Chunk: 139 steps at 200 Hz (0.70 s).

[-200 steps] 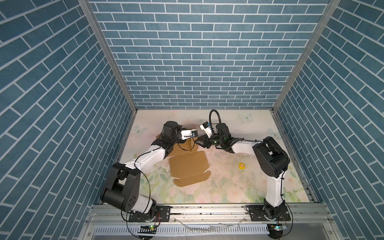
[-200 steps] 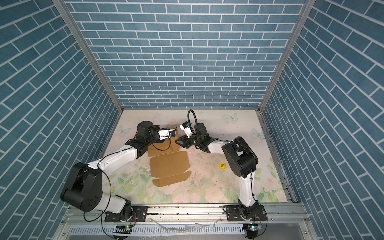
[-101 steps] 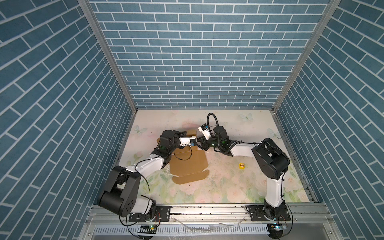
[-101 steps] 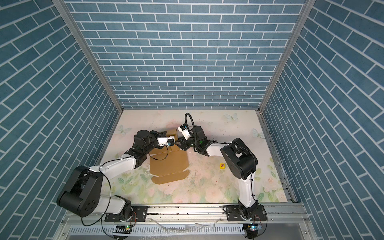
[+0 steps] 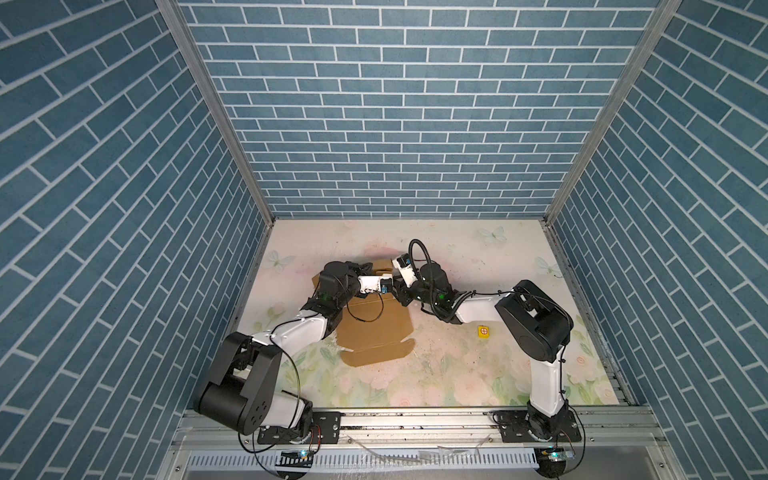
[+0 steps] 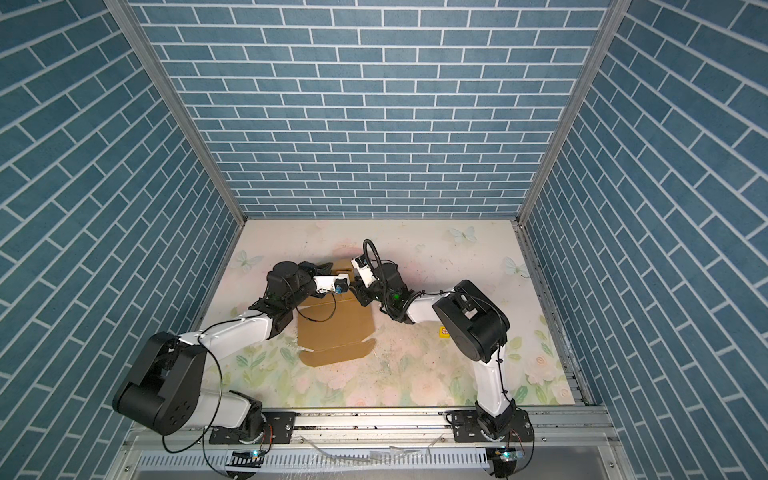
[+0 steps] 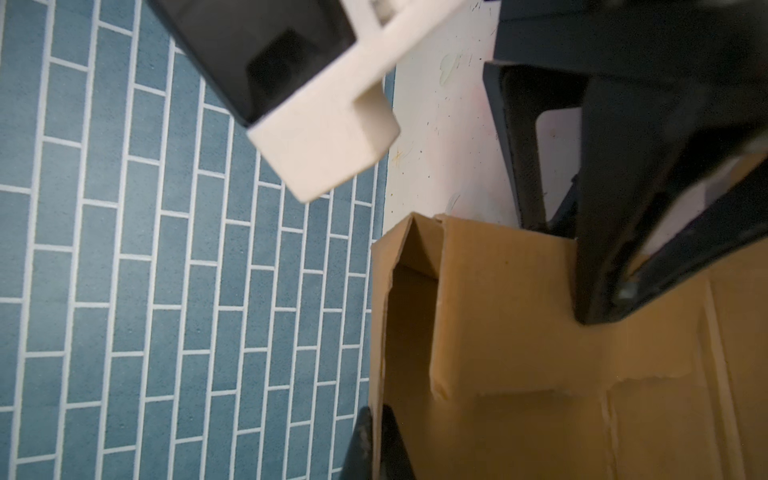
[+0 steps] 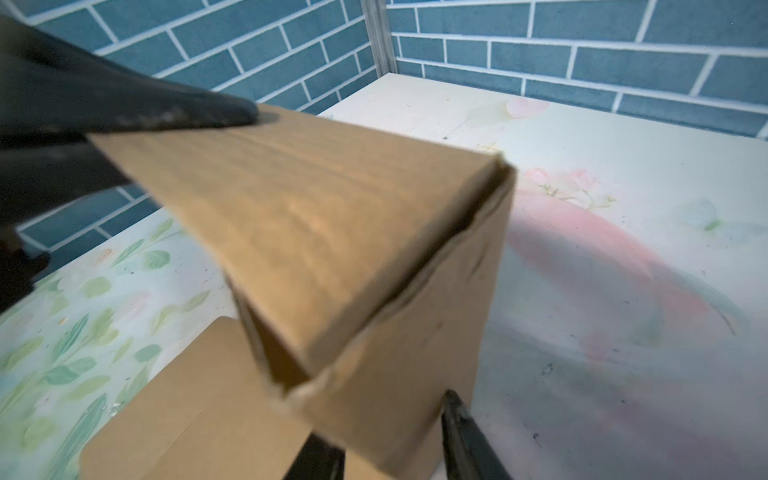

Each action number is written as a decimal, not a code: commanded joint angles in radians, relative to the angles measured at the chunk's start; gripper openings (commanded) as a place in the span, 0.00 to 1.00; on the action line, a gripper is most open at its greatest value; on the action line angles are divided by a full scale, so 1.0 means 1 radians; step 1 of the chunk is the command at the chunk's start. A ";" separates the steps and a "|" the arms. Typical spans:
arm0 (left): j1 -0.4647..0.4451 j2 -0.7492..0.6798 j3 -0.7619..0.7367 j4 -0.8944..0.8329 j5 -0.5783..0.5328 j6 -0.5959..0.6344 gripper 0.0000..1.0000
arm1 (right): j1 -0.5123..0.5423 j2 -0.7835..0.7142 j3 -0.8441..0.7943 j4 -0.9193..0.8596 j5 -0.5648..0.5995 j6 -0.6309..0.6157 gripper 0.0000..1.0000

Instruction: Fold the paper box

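Near the middle of the flowered table (image 5: 457, 374), the paper box (image 5: 376, 328) lies with its near panel and rounded tab flat and its far end folded up into a wall. Left gripper (image 7: 376, 412) is pinched tight on an edge of that raised cardboard. Right gripper (image 8: 384, 415) straddles the wall's end, jaws apart on either side; whether they press the cardboard cannot be told. A small yellow cube (image 5: 483, 331) sits well apart, to the right.
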 commanded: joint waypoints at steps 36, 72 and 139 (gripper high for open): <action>-0.016 0.004 0.005 -0.061 0.046 -0.010 0.00 | 0.033 0.035 0.020 0.114 0.116 -0.011 0.20; -0.016 0.007 0.001 -0.092 0.050 0.000 0.00 | 0.046 0.067 0.055 0.136 0.133 -0.007 0.34; -0.022 0.009 -0.021 -0.106 0.054 0.016 0.00 | 0.049 0.126 0.101 0.188 0.239 -0.005 0.30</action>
